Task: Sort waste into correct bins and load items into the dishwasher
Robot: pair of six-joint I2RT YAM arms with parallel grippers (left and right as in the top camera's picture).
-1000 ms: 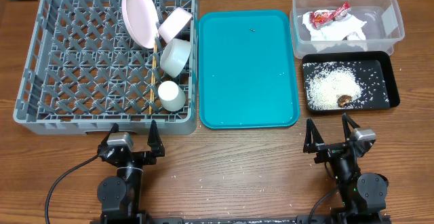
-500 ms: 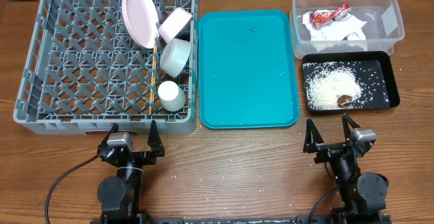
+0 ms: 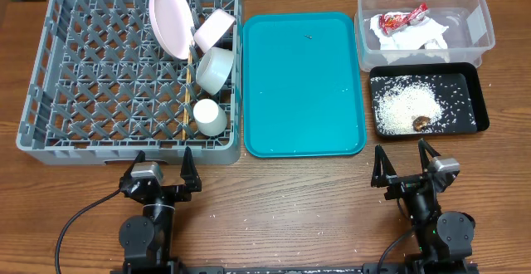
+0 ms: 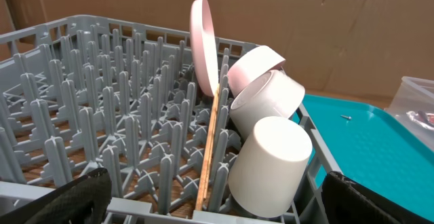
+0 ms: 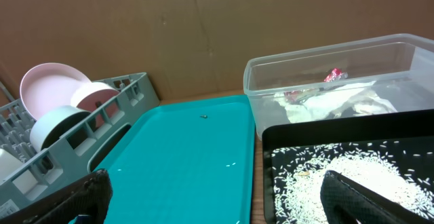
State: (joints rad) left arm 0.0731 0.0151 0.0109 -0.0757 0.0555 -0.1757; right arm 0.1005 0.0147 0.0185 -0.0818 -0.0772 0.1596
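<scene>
The grey dish rack (image 3: 50,133) holds the plate (image 3: 168,18) on edge, a pink bowl, a white bowl (image 3: 214,26) (image 3: 213,68), the white cup (image 3: 209,117) and the wooden chopsticks (image 3: 185,108). They also show in the left wrist view: plate (image 4: 204,44), cup (image 4: 271,166), chopsticks (image 4: 210,149). The clear tub (image 3: 481,29) holds the red-and-white wrapper (image 3: 402,18) and white napkin (image 3: 419,37). The black tray (image 3: 479,108) holds rice (image 3: 406,104) and a brown scrap (image 3: 421,124). My left gripper (image 3: 163,168) and right gripper (image 3: 405,163) are open and empty at the table's near edge.
The teal serving tray (image 3: 303,83) lies between rack and bins, with a tiny dark speck (image 3: 309,36) and a few rice grains on it. Stray rice grains dot the wooden table in front of the tray and around the black tray.
</scene>
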